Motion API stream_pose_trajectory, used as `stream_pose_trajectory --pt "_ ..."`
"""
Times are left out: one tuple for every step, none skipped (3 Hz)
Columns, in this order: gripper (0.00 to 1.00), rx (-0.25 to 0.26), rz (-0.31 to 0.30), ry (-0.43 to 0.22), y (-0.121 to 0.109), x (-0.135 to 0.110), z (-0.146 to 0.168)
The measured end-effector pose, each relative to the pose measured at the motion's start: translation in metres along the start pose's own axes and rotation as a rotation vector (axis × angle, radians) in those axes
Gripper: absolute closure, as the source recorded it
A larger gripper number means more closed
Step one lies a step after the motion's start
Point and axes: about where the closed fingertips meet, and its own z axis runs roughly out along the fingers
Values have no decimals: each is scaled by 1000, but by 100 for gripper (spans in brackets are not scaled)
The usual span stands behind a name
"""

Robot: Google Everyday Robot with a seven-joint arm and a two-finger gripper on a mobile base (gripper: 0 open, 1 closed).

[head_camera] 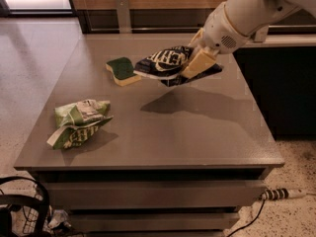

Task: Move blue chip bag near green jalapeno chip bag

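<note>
The blue chip bag [165, 63] is dark navy with white lettering. It hangs in the air above the middle of the grey table [197, 132], casting a shadow below. My gripper [195, 63] is shut on its right side, with one tan finger [198, 63] across the bag. The green jalapeno chip bag [79, 121] lies crumpled on the table's front left, well apart from the blue bag and to its lower left.
A dark green and yellow sponge [121, 70] lies at the table's back left, just left of the held bag. Cables and a dark object [19, 211] sit on the floor at the front left. A power strip [281, 194] lies on the floor at right.
</note>
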Motion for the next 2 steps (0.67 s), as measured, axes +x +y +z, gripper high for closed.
stream_pose_trajectory --pt "100 -71 -87 -35 49 -1 8" --pt "100 -136 -223 -62 100 -4 16"
